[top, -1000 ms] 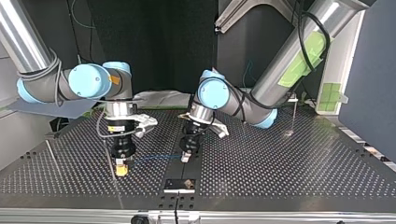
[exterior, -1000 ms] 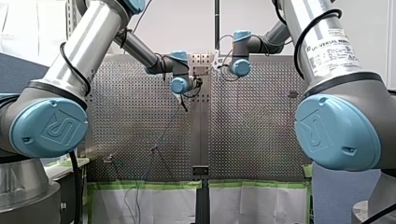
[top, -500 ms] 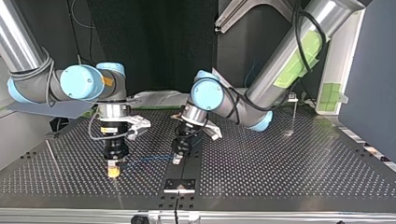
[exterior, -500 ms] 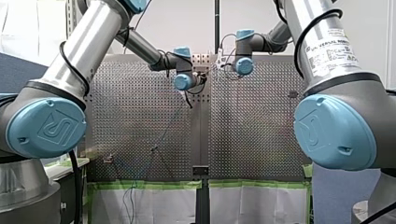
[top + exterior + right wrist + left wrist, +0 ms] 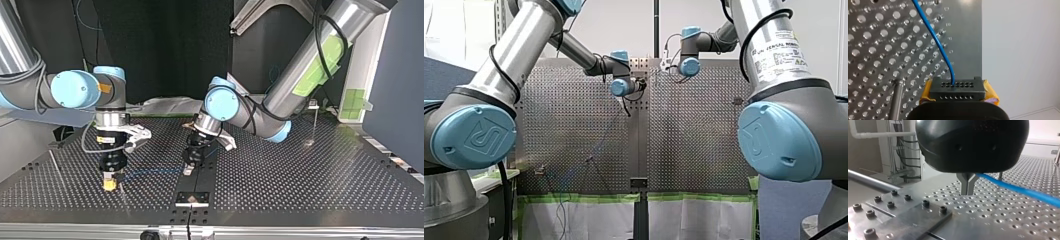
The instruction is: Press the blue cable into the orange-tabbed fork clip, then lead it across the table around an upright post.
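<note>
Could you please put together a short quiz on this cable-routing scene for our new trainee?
1. True or false: my right gripper has its jaws shut on the blue cable.
2. My right gripper's pads are: A green; B yellow; C white.
3. In the top view, where does the cable run from my right gripper?
Key: 1 true; 2 B; 3 across the perforated table to my left gripper.
</note>
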Controlling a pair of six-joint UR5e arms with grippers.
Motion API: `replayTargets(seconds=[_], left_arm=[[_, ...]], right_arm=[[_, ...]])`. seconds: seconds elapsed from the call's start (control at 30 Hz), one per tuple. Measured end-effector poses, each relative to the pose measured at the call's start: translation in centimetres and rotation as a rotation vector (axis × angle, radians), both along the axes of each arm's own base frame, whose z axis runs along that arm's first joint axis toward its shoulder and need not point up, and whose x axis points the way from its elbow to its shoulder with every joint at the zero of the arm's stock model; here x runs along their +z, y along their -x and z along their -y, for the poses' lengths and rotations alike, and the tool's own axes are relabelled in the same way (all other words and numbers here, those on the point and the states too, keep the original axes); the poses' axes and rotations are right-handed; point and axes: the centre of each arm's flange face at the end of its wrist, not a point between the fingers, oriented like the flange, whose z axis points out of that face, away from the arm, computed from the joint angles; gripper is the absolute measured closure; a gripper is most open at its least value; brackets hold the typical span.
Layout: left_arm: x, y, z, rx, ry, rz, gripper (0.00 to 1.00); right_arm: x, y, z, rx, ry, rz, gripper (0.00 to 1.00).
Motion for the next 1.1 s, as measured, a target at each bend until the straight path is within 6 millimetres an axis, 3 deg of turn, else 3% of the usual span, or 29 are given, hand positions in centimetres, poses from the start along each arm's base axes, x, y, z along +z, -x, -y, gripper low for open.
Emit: replayTargets(seconds=[0.2,0.63,1.1], left_arm=[[-0.5,0.0,0.3,-0.01,-0.004,-0.01,1.0],[1.5,0.2,1.6,-0.051,0.01,0.011,1.0],[2.2,0.7,2.8,-0.077,0.019,0.012,1.0]], right_arm=[[-0.1,0.6,0.3,-0.011,-0.008,-0.003,1.0],[0.0,2.2,1.4,-0.038,-0.012,0.0,1.0],[-0.3,4.2,2.3,-0.067,-0.045,-0.007,1.0]])
